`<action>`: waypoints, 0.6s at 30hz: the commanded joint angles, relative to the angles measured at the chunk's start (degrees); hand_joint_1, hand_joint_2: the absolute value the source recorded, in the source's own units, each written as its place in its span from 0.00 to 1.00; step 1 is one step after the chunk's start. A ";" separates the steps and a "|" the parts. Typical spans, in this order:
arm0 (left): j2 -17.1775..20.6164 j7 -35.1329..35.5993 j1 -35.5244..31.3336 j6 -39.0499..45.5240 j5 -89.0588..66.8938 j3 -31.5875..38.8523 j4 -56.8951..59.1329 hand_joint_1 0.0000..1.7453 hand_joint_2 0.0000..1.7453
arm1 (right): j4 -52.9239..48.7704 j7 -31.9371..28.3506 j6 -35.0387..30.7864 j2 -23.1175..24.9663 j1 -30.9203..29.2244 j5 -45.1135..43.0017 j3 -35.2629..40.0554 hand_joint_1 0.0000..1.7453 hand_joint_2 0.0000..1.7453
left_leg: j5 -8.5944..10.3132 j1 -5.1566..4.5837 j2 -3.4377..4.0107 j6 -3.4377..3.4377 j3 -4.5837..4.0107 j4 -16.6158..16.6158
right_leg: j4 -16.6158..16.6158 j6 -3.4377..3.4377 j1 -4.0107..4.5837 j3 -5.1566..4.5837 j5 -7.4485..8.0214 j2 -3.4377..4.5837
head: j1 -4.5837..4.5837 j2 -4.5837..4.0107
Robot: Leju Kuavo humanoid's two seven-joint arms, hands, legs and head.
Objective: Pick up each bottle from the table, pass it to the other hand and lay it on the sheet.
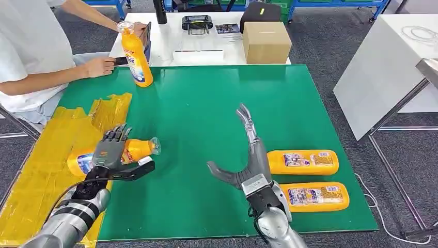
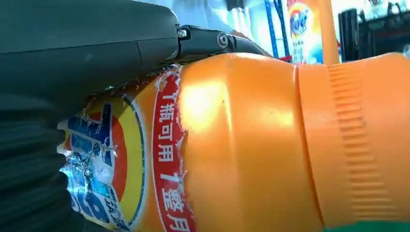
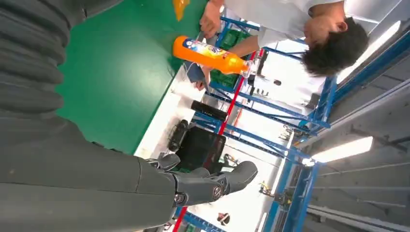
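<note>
My left hand (image 1: 114,153) is open over an orange bottle (image 1: 135,151) lying sideways at the edge of the yellow sheet (image 1: 46,160), its cap pointing right over the green table (image 1: 206,119). Up close, that bottle (image 2: 232,145) presses against my left hand (image 2: 87,53). My right hand (image 1: 248,160) is open, fingers stretched forward, holding nothing, just left of two orange bottles (image 1: 302,161) (image 1: 314,196) lying on their sides. A third orange bottle (image 1: 136,54) stands upright at the table's far left, with a person's hand near it. The right wrist view shows my right hand (image 3: 145,186) and that upright bottle (image 3: 210,53).
A person in white (image 1: 31,46) sits at the far left, one hand (image 1: 99,66) resting on the table edge. Behind the green table stands a white table with a cardboard box (image 1: 266,41) and a black device (image 1: 197,22). Another white table (image 1: 387,62) is at right.
</note>
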 commanded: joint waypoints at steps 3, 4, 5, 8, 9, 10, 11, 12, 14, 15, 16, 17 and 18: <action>-2.85 -6.24 6.35 5.46 5.30 4.93 -12.62 0.00 1.00 | 3.61 0.19 -0.83 -1.34 -1.48 -0.24 1.10 0.00 1.00 | -0.10 0.04 -0.01 0.00 0.07 -0.02 | -0.07 -0.02 0.04 0.09 -0.07 0.02 | 0.02 0.00; -2.94 -6.92 7.12 5.83 5.89 5.11 -14.14 0.00 1.00 | 3.58 0.18 -0.89 -1.42 -1.44 -0.24 1.13 0.00 1.00 | -0.13 0.04 0.00 0.01 0.10 -0.02 | -0.10 -0.02 0.04 0.14 -0.09 0.04 | 0.02 0.00; -3.17 -7.83 8.31 6.80 6.67 5.33 -16.61 0.00 1.00 | 3.54 0.16 -0.96 -1.46 -1.39 -0.25 1.18 0.00 1.00 | -0.15 0.05 0.05 0.00 0.10 -0.01 | -0.09 -0.02 0.05 0.12 -0.09 0.10 | 0.02 0.00; -3.34 -8.88 10.61 7.52 7.43 5.37 -21.57 0.00 1.00 | 3.62 0.14 -1.10 -1.64 -1.26 -0.29 1.24 0.00 1.00 | -0.12 0.04 0.02 0.00 0.03 -0.01 | -0.08 -0.02 0.04 0.02 -0.08 0.05 | 0.02 0.00; -3.35 -8.87 11.02 7.54 7.35 5.25 -22.52 0.00 1.00 | 3.72 0.13 -1.10 -1.66 -1.25 -0.32 1.23 0.00 1.00 | -0.17 0.05 0.04 0.00 0.09 -0.02 | -0.10 -0.03 0.05 0.09 -0.11 0.08 | 0.02 0.00; -3.28 -8.88 11.15 7.55 7.22 5.19 -22.80 0.00 1.00 | 3.74 0.14 -1.13 -1.68 -1.24 -0.30 1.23 0.00 1.00 | -0.22 0.06 0.00 -0.01 0.13 0.00 | -0.10 -0.04 0.06 0.15 -0.17 0.05 | 0.02 0.00; -3.20 -8.82 11.31 7.60 6.94 5.10 -23.15 0.00 1.00 | 3.75 0.14 -1.16 -1.70 -1.22 -0.29 1.23 0.00 1.00 | -0.17 0.07 0.03 -0.01 0.08 -0.02 | -0.10 -0.04 0.06 0.09 -0.11 0.06 | 0.00 0.00; -3.11 -8.79 11.48 7.50 6.84 5.04 -23.54 0.00 1.00 | 3.75 0.14 -1.18 -1.76 -1.18 -0.31 1.24 0.00 1.00 | -0.13 0.05 0.02 -0.01 0.03 -0.01 | -0.08 -0.03 0.03 0.04 -0.09 0.05 | 0.00 0.00; -3.05 -8.45 11.72 7.34 6.55 5.06 -23.95 0.00 1.00 | 3.76 0.15 -1.19 -1.76 -1.15 -0.41 1.17 0.00 1.00 | -0.11 0.06 0.04 -0.01 0.00 -0.01 | -0.08 -0.03 0.05 0.00 -0.06 0.07 | 0.02 0.00; -3.03 -8.41 11.91 7.37 6.53 5.20 -24.19 0.00 1.00 | 3.71 0.16 -1.17 -1.79 -1.07 -0.46 1.16 0.00 1.00 | -0.16 0.07 0.06 -0.02 0.06 -0.02 | -0.10 -0.04 0.06 0.06 -0.09 0.10 | 0.00 0.00; -3.01 -8.42 12.03 7.46 6.55 5.24 -24.23 0.00 1.00 | 3.70 0.16 -1.18 -1.81 -1.01 -0.46 1.17 0.00 1.00 | -0.11 0.05 0.05 -0.01 0.01 -0.01 | -0.08 -0.03 0.05 0.01 -0.07 0.07 | 0.00 0.00; -2.99 -8.43 12.13 7.39 6.54 5.23 -24.17 0.00 1.00 | 3.68 0.16 -1.18 -1.80 -0.93 -0.46 1.20 0.00 1.00 | -0.09 0.04 0.03 -0.01 -0.02 -0.02 | -0.07 -0.02 0.04 -0.02 -0.05 0.05 | 0.00 0.00; -2.77 -8.18 12.16 7.69 5.63 5.23 -23.90 0.00 1.00 | 3.72 0.19 -1.11 -1.83 -0.96 -0.49 1.27 0.00 1.00 | -0.08 0.02 0.02 0.00 -0.03 -0.02 | -0.06 -0.01 0.02 -0.04 -0.05 0.03 | 0.00 0.00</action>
